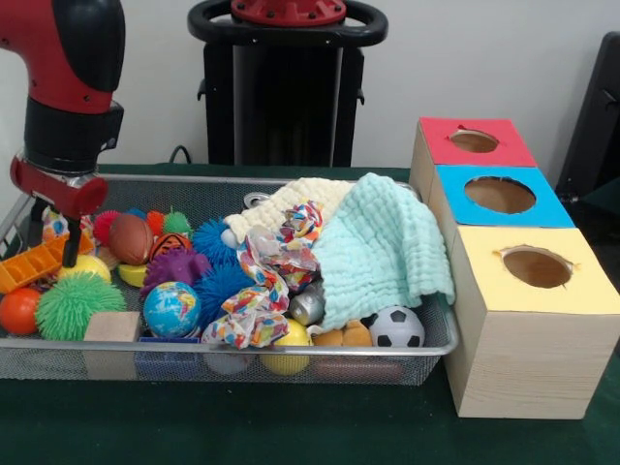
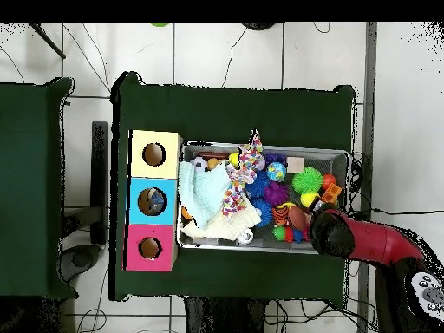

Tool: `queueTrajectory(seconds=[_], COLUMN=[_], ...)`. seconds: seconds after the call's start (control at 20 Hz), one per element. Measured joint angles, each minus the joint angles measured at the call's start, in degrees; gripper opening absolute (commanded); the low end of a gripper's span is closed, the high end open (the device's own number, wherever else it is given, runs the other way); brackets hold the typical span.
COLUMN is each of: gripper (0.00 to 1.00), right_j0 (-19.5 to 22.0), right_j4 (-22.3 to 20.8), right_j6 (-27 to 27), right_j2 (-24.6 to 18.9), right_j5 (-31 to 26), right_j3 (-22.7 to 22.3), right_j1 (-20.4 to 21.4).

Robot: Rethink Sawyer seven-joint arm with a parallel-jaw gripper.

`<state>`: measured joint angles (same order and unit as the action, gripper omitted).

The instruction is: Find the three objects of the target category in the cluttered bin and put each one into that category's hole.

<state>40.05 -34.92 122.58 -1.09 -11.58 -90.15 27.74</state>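
Worktop [image 1: 291, 436]: dark green cloth, bearing all items. Bin [image 1: 242, 363]: silver wire mesh, shallow, heaped with soft clutter. Mint cloth [image 1: 383, 252], waffle-textured, drapes over the bin's box-side end; likely hiding items beneath. No clear plastic objects visible; presumably buried. Red-topped box's hole [image 1: 474, 140]: round, furthest from the camera, apparently empty. Gripper [image 1: 71, 254] reaches into the bin's opposite end; jaws are open.
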Motion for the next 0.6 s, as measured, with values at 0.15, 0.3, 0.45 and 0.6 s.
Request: queueTrajectory(seconds=[0.15, 0.3, 0.45, 0.6], gripper=[1.00, 1.00, 1.00, 1.00], right_j0=[-0.41, -0.73, -1.11, -1.45], right_j4=[0.34, 0.68, 1.36, 2.49], right_j6=[0.00, 0.00, 0.00, 0.00], right_j2=[0.79, 1.21, 1.70, 2.13], right_j5=[1.52, 2.11, 2.23, 2.23], right_j3=[0.13, 0.14, 0.14, 0.17], right_j1=[-0.32, -0.45, -0.62, -0.77])
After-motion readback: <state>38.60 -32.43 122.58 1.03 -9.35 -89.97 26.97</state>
